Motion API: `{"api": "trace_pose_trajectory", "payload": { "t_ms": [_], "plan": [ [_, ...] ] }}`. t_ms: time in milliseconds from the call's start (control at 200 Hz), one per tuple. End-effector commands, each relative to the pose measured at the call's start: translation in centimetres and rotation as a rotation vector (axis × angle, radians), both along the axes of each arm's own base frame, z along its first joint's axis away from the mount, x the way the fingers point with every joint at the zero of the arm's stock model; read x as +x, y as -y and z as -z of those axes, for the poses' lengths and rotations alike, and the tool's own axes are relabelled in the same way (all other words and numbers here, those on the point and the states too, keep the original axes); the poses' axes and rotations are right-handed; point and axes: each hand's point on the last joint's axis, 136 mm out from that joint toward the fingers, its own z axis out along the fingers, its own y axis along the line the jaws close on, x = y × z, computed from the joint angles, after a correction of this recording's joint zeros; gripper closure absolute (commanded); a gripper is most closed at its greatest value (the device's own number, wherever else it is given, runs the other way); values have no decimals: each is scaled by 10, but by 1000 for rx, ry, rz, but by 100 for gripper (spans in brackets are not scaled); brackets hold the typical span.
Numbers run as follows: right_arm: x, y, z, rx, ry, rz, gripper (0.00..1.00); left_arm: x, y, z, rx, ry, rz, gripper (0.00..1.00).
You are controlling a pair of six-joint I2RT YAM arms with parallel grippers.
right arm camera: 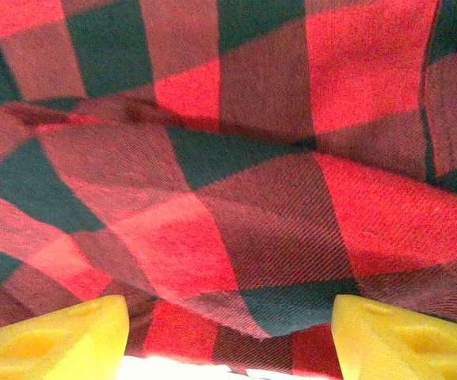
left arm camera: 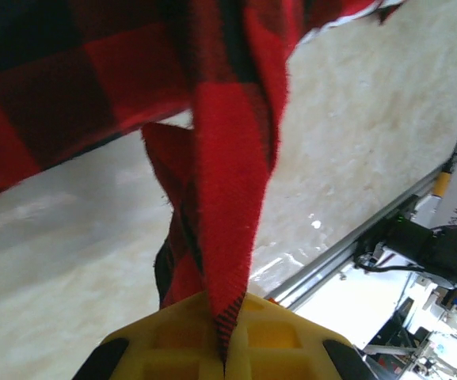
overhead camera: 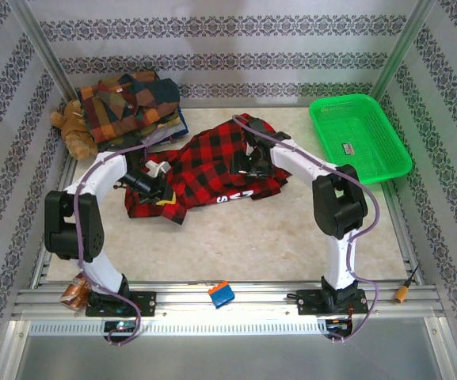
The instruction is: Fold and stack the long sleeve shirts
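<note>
The left pincer (left arm camera: 224, 352) is pinching a fold of the red-and-black shirt (left arm camera: 236, 158), pressed together on the cloth. The right pincer (right arm camera: 228, 332) is facing the same shirt, spread wide. The shirt is lying crumpled mid-frame on the table (overhead camera: 291, 237); folded plaid shirts (overhead camera: 129, 103) are sitting upper left.

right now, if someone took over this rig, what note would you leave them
Left tool: shut on an edge of the red check shirt.
Right tool: open, close above the same shirt.
The shirt lies rumpled and unfolded in the middle.
Done: other plaid shirts folded and piled in the far left corner.
Left: fold the red shirt and set it on that pile.
</note>
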Motion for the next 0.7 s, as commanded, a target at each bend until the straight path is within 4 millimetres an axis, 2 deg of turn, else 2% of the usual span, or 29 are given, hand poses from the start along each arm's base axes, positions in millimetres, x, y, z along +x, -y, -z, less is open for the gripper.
{"api": "trace_pose_trajectory", "payload": {
  "t_ms": [0, 295, 520, 570, 625, 669, 694],
  "plan": [
    [6, 11, 17, -60, 10, 45, 32, -7, -17, 6, 85, -58, 43, 100],
    [4, 36, 49, -195, -39, 114, 33, 18, -34, 12, 184, -97, 98, 100],
    [1, 49, 62, -257, -72, 120, 35, 30, -60, 27, 313, -146, 119, 100],
    [0, 50, 65, -262, -81, 120, 35, 34, -70, 32, 370, -155, 124, 96],
    [-2, 52, 67, -263, -87, 120, 36, 44, -91, 37, 486, -165, 119, 96],
    [-4, 51, 67, -257, -92, 116, 36, 52, -111, 37, 583, -182, 105, 83],
    [-4, 51, 68, -256, -93, 114, 36, 57, -119, 35, 621, -181, 96, 80]
  ]
}}
